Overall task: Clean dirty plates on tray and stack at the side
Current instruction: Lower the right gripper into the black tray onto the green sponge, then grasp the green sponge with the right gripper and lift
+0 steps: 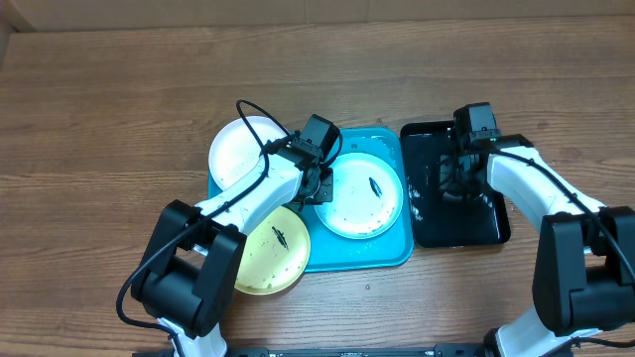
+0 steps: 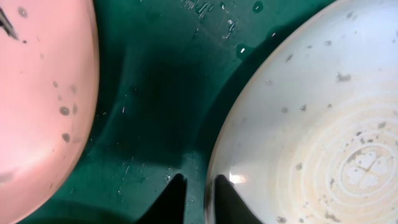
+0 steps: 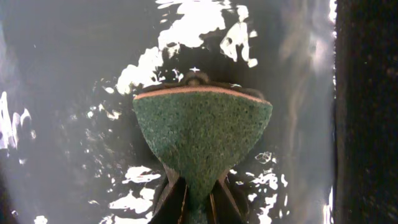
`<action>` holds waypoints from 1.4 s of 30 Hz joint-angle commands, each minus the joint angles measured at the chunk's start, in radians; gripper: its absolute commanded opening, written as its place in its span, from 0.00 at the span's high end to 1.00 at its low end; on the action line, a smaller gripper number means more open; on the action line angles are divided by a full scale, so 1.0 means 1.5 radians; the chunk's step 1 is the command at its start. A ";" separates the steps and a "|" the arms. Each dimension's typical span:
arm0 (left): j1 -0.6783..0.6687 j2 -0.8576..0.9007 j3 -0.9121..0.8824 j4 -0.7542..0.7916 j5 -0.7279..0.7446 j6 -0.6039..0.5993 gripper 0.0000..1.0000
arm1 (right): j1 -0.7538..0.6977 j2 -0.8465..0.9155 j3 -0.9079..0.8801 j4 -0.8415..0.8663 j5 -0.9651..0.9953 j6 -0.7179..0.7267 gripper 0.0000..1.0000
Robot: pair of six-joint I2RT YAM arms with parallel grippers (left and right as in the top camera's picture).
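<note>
The teal tray point(image 1: 369, 254) lies mid-table. On it rests the pale blue-green plate point(image 1: 363, 195), marked with a dark smear and specks. My left gripper point(image 1: 317, 190) is closing on that plate's left rim. In the left wrist view the rim point(image 2: 210, 186) runs between the two dark fingers point(image 2: 176, 200). The white plate point(image 1: 238, 151) overhangs the tray's upper left corner. At the tray's lower left edge sits the yellow-green plate point(image 1: 271, 249), also smeared. My right gripper point(image 1: 457, 186) is over the black tray point(image 1: 491, 226), shut on a green scouring sponge point(image 3: 202, 140).
The black tray's wet floor point(image 3: 74, 93) glistens with water patches around the sponge. In the left wrist view, the speckled edge of another plate point(image 2: 43, 93) shows at the left, looking pinkish, with wet teal tray floor point(image 2: 155, 93) between the plates. Bare wooden table point(image 1: 99, 99) surrounds both trays.
</note>
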State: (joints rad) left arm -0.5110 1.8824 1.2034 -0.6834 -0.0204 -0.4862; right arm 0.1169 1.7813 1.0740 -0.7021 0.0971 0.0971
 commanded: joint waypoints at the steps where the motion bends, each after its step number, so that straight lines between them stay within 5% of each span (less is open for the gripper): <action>1: -0.004 0.006 -0.004 0.002 -0.009 0.010 0.86 | 0.001 -0.027 0.045 -0.015 -0.008 -0.001 0.96; 17: -0.004 0.006 -0.004 0.002 -0.009 0.010 0.96 | 0.001 -0.059 0.071 -0.102 -0.022 0.000 0.96; 42: -0.003 0.006 -0.004 0.003 -0.008 0.010 0.89 | 0.001 -0.056 -0.001 -0.059 -0.066 0.002 0.96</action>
State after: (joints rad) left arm -0.5110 1.8824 1.2034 -0.6830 -0.0200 -0.4862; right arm 0.1169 1.7206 1.0779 -0.8021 0.0040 0.0975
